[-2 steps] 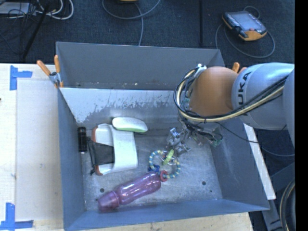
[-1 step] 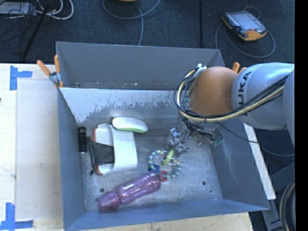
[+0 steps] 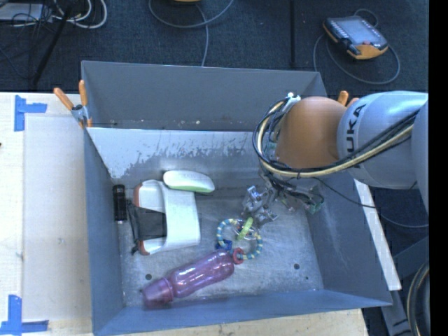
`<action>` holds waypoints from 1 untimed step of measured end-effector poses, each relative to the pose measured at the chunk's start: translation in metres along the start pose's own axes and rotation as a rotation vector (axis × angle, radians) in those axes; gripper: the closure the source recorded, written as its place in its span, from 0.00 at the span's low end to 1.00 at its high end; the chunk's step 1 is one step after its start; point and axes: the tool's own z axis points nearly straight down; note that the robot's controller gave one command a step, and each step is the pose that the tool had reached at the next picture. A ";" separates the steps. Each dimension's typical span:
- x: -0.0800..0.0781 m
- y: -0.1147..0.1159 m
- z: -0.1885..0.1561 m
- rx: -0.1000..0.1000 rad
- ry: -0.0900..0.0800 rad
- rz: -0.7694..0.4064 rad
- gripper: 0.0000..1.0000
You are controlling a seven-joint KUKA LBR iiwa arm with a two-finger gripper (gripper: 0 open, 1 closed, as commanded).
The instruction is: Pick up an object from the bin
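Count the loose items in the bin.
5: purple bottle at front, beaded ring mid-bin by the gripper, white block at left, green-white oval behind it, black stick far left. Arm may hide more.

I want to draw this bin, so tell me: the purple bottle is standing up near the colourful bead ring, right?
Not quite. The purple bottle lies on its side near the colourful bead ring, as the camera view shows; it is not standing up.

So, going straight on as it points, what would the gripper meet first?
Probably the colourful beaded ring lying mid-bin just below the gripper, near the purple bottle; its height above the ring is unclear.
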 end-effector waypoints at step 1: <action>0.000 0.000 -0.001 -0.001 0.001 0.000 1.00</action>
